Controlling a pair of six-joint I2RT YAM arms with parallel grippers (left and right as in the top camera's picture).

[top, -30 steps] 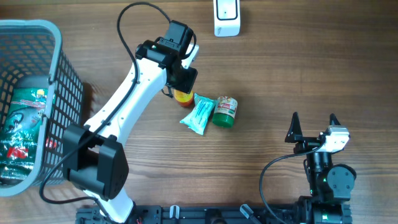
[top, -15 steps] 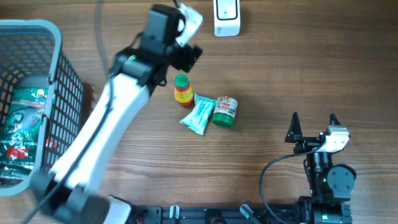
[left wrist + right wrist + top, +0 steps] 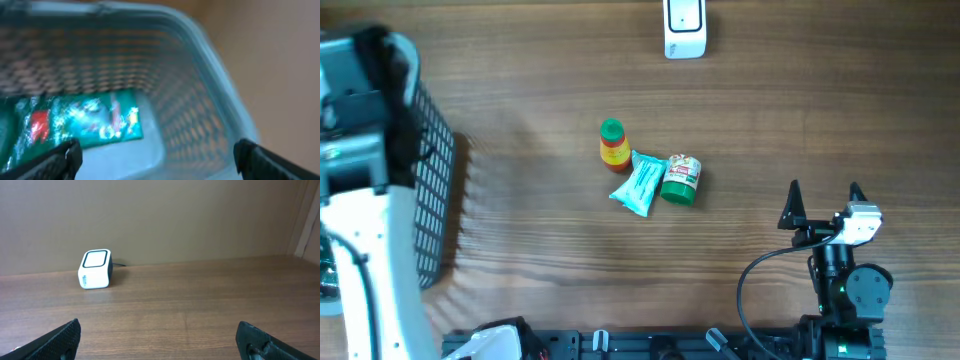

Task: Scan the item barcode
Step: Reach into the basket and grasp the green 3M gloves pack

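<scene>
1. The small bottle with a green cap and orange-red body (image 3: pixel 612 146) sits near the middle of the wooden bench (image 3: pixel 800 110). From overhead its long axis runs away from me, with the cap end towards the far edge. I cannot tell whether it stands upright or lies flat.
2. A teal foil packet (image 3: pixel 640 185) touches the bottle's near end, its long axis running diagonally from near-left to far-right. Against the packet's right side is a small jar with a green lid (image 3: pixel 681 180), lid end towards the near edge and pale printed label towards the far edge.
3. The print on all three is too small for me to read.
4. The white box scanner with a dark-rimmed face (image 3: pixel 684 30) stands at the far edge, well apart from the cluster. The overhead view cuts off its top, but the right wrist view shows it whole (image 3: pixel 95 269).
5. The left jaws stand wide apart with nothing between them. In the blurred left wrist view, their fingertips (image 3: pixel 67 155) hang over the grey plastic mesh basket (image 3: pixel 190 115), where a green printed packet (image 3: pixel 80 122) lies on the floor.
6. From overhead, the blurred white left arm (image 3: pixel 360 230) hides most of the basket (image 3: pixel 435 190).
7. The right jaws are apart and empty at the near-right of the bench, fingertips (image 3: pixel 792 190) pointing towards the far edge.
</scene>
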